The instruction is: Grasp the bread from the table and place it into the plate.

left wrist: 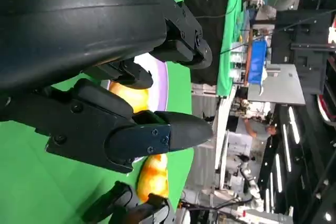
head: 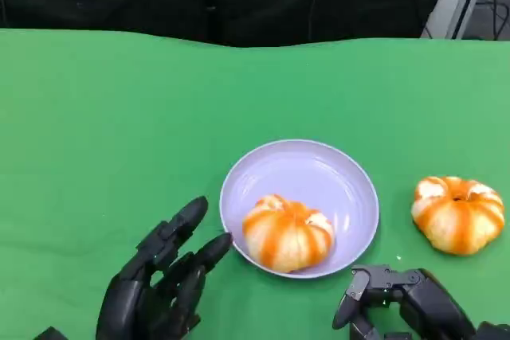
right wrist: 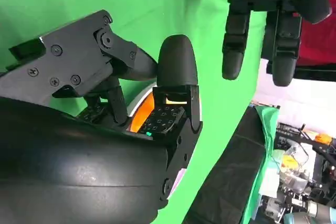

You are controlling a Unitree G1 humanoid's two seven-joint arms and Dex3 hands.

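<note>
Landmark: the plate (head: 351,189), a pale lilac dish lying on the green table (head: 103,133).

1. Left hand (head: 159,288): positioned left of the plate, at the near table edge. Fingers are spread and extended toward the plate rim. Nothing is held. One fingertip lies just beside the rim; contact cannot be confirmed. In the left wrist view, the left hand (left wrist: 105,103) has its fingers parted, with the plate (left wrist: 160,82) beyond them.

2. Bread in plate (head: 287,232): a round orange-and-white striped bun resting inside the plate, in the near part, against the near rim. No hand touches it.

3. Right hand (head: 406,304): positioned near the plate's near right edge, above the table. Fingers are bent, with a gap between them. Nothing is held. In the right wrist view, the right hand (right wrist: 131,108) grips no object.

4. Second bread (head: 458,212): same type, resting on the table right of the plate, apart from it. It lies beyond the right hand, untouched.
</note>
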